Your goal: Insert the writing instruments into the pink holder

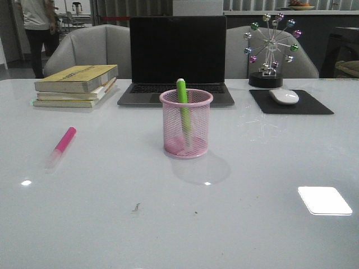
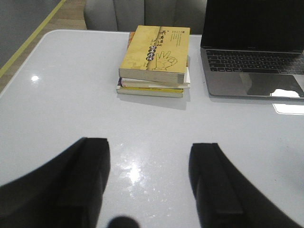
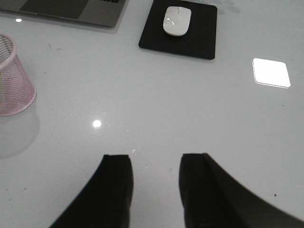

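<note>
— Glossy and pale, the surface point(image 1: 263, 224) threw back ceiling lights, and behind it stood grey chairs and a person near the far left of the room. What lay on it?

— Along the far edge: a stack of books point(image 1: 76, 85) toward the left corner, an open laptop point(image 1: 177, 59) in the middle, then a white mouse point(image 1: 284, 96) on a black mouse pad point(image 1: 305, 106) and a ferris-wheel ornament point(image 1: 272, 47) toward the right. The pink holder point(image 1: 186, 123) stood mid-surface with the lime green highlighter point(image 1: 183, 103) already upright inside. The pink highlighter point(image 1: 61, 145) lay flat toward the left edge, well apart from the holder.

— And the pincers?

— Left pincer point(image 2: 149, 183) was partly open over bare surface, gripping nothing; the right pincer point(image 3: 156, 183) was likewise parted and empty, the holder off to its side.

— What could have gone wrong?

— The pink marker was round and lay on a slick top, so I judged that a poorly centred closing could roll or skid it away. The mesh cup looked light; a marker catching its rim could tip it or spill the green one. Its translucent cap, faint against the sheen, could also mislead the aim.
</note>
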You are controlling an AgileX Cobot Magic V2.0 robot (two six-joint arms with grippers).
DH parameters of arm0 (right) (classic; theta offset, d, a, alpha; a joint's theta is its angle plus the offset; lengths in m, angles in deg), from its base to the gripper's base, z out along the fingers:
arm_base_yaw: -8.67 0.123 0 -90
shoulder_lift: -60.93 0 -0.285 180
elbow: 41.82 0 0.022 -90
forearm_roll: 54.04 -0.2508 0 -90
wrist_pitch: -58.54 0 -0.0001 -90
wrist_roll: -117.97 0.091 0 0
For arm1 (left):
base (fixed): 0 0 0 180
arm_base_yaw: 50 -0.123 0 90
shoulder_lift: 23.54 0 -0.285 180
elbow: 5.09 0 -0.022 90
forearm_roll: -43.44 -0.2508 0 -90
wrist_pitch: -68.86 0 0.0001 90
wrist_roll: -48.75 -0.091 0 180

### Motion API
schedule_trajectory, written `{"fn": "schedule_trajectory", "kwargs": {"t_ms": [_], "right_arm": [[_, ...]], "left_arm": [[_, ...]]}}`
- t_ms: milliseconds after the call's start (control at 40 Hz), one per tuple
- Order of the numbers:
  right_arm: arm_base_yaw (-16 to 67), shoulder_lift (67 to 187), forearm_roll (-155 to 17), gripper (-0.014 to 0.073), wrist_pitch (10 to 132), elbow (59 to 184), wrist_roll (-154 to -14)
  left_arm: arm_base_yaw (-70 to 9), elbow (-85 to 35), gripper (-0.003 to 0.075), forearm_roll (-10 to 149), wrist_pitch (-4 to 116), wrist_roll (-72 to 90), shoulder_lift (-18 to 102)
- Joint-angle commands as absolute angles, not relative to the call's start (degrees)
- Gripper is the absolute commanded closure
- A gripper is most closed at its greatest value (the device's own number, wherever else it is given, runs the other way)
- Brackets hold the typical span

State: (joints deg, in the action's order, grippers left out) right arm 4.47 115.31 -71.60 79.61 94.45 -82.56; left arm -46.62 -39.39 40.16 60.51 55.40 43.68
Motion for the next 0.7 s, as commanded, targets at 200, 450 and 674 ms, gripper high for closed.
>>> {"fn": "schedule_trajectory", "kwargs": {"t_ms": [200, 450, 674], "right_arm": [[4.11, 115.06, -71.73, 0.0221, 75.89, 95.99, -83.03], [4.11, 115.06, -71.73, 0.0221, 75.89, 95.99, -83.03], [4.11, 115.06, -71.73, 0.0221, 75.89, 95.99, -83.03]], "left_arm": [[-46.29, -37.21, 0.0274, 40.47, 65.22, 55.66, 42.89], [-46.29, -37.21, 0.0274, 40.47, 65.22, 55.66, 42.89], [-46.29, -37.21, 0.0274, 40.79, 68.14, 55.66, 43.26]]}}
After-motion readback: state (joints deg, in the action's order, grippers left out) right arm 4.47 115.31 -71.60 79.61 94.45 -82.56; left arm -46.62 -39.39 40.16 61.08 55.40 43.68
